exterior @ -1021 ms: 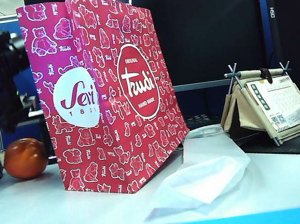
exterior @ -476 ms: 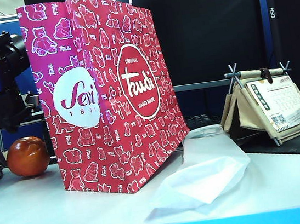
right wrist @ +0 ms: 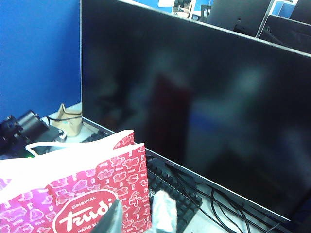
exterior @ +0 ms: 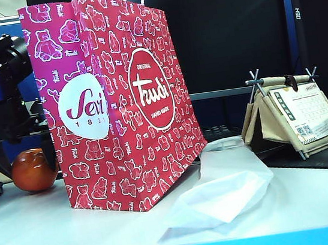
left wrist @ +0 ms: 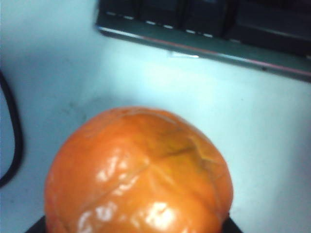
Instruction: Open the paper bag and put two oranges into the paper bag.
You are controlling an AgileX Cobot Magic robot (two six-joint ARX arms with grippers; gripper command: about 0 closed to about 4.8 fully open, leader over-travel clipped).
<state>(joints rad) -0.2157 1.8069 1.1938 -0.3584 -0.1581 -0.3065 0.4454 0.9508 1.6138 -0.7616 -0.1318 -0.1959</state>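
The pink-red paper bag [exterior: 116, 104] stands upright on the white table, its white inside [right wrist: 58, 158] showing at the top. Just left of it one orange [exterior: 30, 170] rests on the table. My left gripper [exterior: 24, 160] comes down over it with a dark finger [exterior: 48, 151] against each flank. The glossy orange [left wrist: 141, 174] fills the left wrist view, and the dark jaw tips press its lower sides. My right gripper [right wrist: 140, 217] is out of the exterior view; it hangs off the bag's "Trudi" side, fingers [right wrist: 165, 213] a narrow gap apart with nothing between.
A white translucent plastic bag [exterior: 224, 187] lies right of the paper bag. A desk calendar [exterior: 293, 114] stands at far right. A black keyboard [left wrist: 209, 24] and a cable [left wrist: 12, 145] lie behind the orange. A large dark monitor [right wrist: 194, 97] stands behind another stretch of keyboard [right wrist: 182, 196].
My left gripper has shifted right and down around the orange and its fingers have closed in on it. The orange has slid slightly toward the bag.
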